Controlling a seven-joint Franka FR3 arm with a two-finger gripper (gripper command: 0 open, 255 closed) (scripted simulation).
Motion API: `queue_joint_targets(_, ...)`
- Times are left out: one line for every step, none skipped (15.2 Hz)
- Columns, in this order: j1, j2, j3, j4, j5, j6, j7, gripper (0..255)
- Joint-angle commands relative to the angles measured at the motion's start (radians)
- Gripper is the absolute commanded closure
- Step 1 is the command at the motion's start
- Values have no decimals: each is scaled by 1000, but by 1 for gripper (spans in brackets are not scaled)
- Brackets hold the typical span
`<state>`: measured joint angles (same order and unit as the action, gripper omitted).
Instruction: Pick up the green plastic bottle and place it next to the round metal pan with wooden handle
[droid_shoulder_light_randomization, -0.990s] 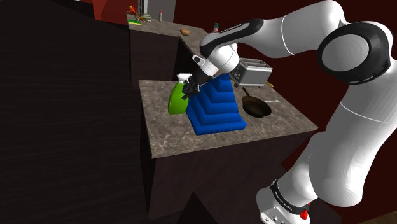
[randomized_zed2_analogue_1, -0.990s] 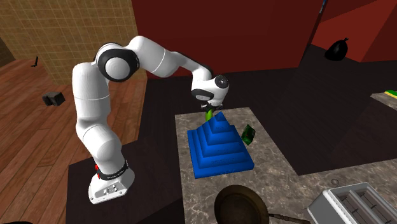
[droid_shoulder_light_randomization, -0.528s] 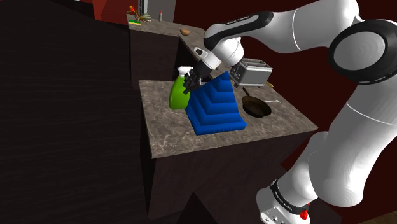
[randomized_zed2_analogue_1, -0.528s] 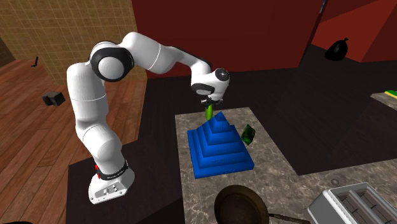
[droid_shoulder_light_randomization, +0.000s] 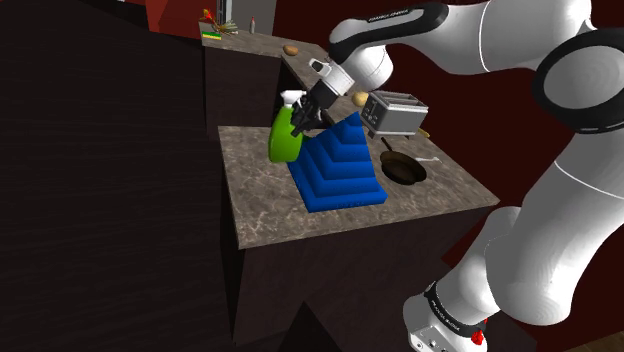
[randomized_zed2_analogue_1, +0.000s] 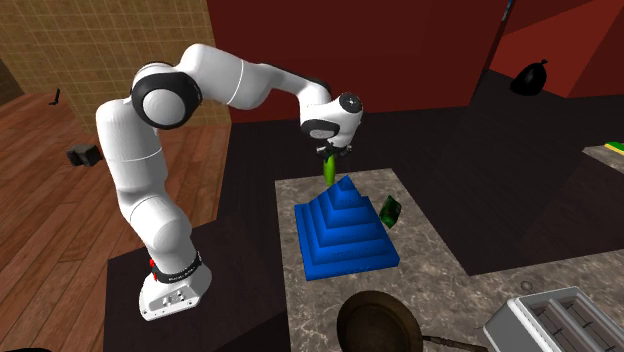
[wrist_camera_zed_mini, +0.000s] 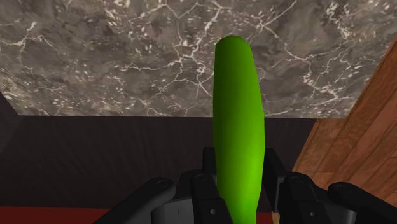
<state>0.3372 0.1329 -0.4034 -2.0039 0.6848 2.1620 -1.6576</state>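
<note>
Marbled desk (droid_shoulder_light_randomization: 270, 215) carries the work. Claw (droid_shoulder_light_randomization: 298, 122) is clamped on the green bottle (droid_shoulder_light_randomization: 283, 140) near its neck, holding it above the surface (clearance for carrying, I judge). Blue stepped block (droid_shoulder_light_randomization: 340, 165) stands between bottle and pan (droid_shoulder_light_randomization: 403, 170) and must be cleared; toaster (droid_shoulder_light_randomization: 395, 112) sits beyond.

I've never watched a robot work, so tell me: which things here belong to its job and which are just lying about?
Part of the job: green bottle, clasped by the gripper; round dark pan.
Just lying about: blue stepped block; toaster.
</note>
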Motion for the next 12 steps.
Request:
queue_joint_targets(1,-10,-2,13,-14,-17,18,255)
queue_joint_targets(1,-16,-3,19,-21,-26,27,255)
queue_joint_targets(2,-21,-4,26,-27,-34,35,255)
queue_joint_targets(2,-27,-5,32,-34,-43,44,255)
queue_joint_targets(2,-32,-5,39,-40,-53,52,255)
queue_joint_targets(2,-37,-6,46,-47,-62,60,255)
queue_joint_targets(2,-42,-7,53,-53,-71,68,255)
queue_joint_targets(3,-46,-8,61,-59,-80,76,255)
queue_joint_targets(3,-51,-8,68,-64,-90,84,255)
queue_joint_targets(3,-55,-9,76,-70,-99,92,255)
queue_joint_targets(3,-59,-9,84,-75,-109,99,255)
queue_joint_targets(2,-62,-10,93,-80,-119,107,255)
